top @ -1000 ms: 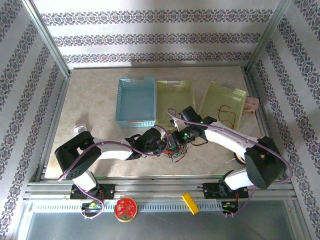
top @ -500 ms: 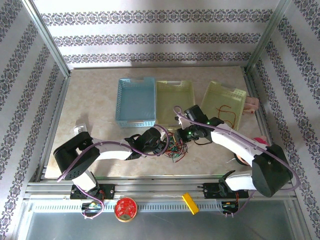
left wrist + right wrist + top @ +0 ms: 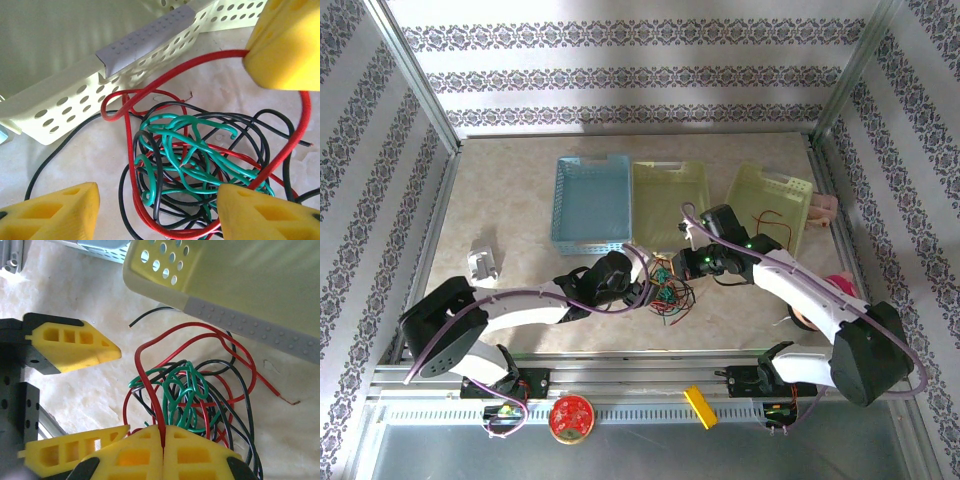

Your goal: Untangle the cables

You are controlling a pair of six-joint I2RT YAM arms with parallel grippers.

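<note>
My right gripper (image 3: 163, 432) pinches one red strand (image 3: 200, 330) of the cables (image 3: 185, 150); left gripper (image 3: 157, 210) open.
They look light and springy; best gripped near a free end.

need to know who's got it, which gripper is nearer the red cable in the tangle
Right. The right gripper is shut on the red cable, pinching one strand. The left gripper is open, straddling the tangled cables without gripping any.

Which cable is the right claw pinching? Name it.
The red cable: it runs into the shut right claw; the green cable and black cable lie unheld.
</note>
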